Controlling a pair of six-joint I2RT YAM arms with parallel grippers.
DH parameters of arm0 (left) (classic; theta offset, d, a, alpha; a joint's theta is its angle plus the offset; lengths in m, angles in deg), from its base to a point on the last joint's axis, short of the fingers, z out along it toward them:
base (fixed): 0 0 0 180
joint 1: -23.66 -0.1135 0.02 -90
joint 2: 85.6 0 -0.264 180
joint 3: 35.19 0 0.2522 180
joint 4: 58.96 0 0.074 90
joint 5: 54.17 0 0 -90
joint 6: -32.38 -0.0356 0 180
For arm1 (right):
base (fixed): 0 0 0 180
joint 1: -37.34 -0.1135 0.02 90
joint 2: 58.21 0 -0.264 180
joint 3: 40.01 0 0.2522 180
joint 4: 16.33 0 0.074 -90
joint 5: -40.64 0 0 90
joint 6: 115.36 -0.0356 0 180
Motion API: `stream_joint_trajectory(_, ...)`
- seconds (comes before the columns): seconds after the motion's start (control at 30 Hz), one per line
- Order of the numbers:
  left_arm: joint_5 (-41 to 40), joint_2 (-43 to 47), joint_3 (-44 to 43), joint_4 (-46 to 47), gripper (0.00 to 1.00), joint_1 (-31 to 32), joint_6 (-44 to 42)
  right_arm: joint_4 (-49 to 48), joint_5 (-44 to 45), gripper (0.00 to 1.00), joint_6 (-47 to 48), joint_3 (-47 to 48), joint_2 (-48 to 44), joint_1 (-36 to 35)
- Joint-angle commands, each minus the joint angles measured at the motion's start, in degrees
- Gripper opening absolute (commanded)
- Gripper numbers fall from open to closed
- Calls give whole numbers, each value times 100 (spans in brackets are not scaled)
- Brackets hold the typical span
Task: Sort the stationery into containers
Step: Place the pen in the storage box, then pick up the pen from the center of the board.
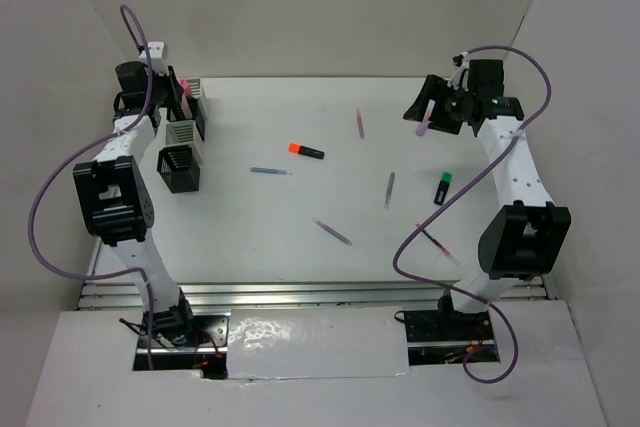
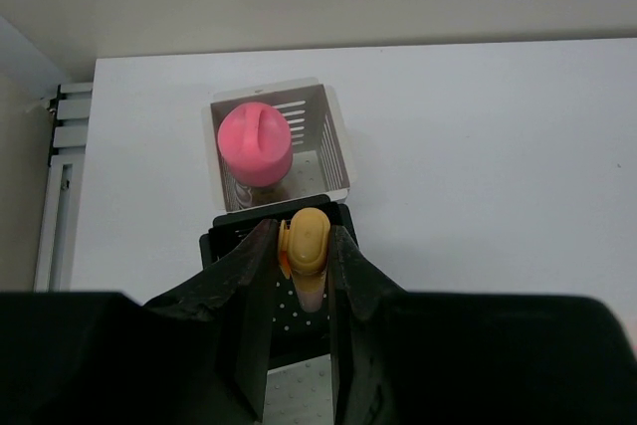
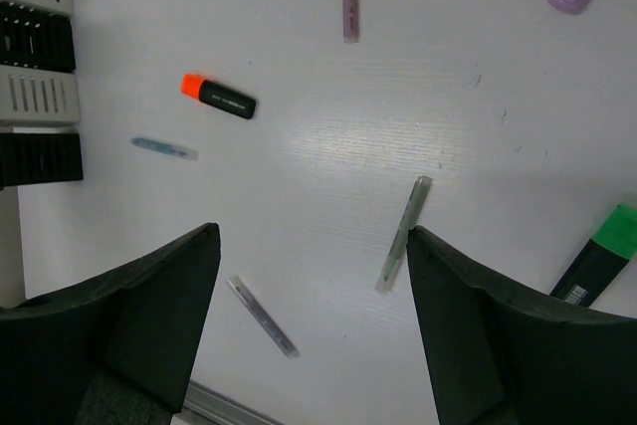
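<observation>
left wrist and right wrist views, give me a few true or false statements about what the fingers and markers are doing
1. The left fingers are shut on the chunky yellow-orange highlighter. True.
2. The fat pink marker lies flat on the white table. False: it stands in the square silver-white mesh cup.
3. The right fingers grip the green-capped black marker. False: they are open and empty; that marker lies on the table.
4. The orange-capped black marker lies on the table, outside every cup. True.
</observation>
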Motion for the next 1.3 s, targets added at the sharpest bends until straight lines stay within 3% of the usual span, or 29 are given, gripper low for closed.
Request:
stream_joint_trajectory(0.0,-83,-117,-204,397,19,7,-180,-152,74,82,13,246,63,-8)
stream_joint_trajectory(0.37,-233,-328,-152,379,28,78,-391,-117,109,82,30,132,45,-26)
stream_joint_trajectory(0.43,-312,-372,-169,344,37,86,-391,-91,127,82,39,132,54,-17)
stream_joint_trajectory(0.73,-391,-381,-213,238,56,51,-294,-38,127,81,-31,246,159,27)
stream_joint_trajectory(0.97,-66,110,-11,476,52,-19,162,-152,346,78,-57,246,177,36)
stream_joint_trajectory(1.07,101,479,-64,449,52,7,312,-266,855,76,-224,316,299,53)
stream_joint_trajectory(1.2,137,1077,-38,318,62,191,-91,-337,1978,77,-592,728,747,-43)
stream_joint_trajectory(1.23,93,1226,102,309,64,314,-170,-302,2939,77,-767,973,896,-156)
stream_joint_trajectory(1.27,49,1497,181,291,69,385,-519,-284,3314,77,-952,1097,1194,-227)
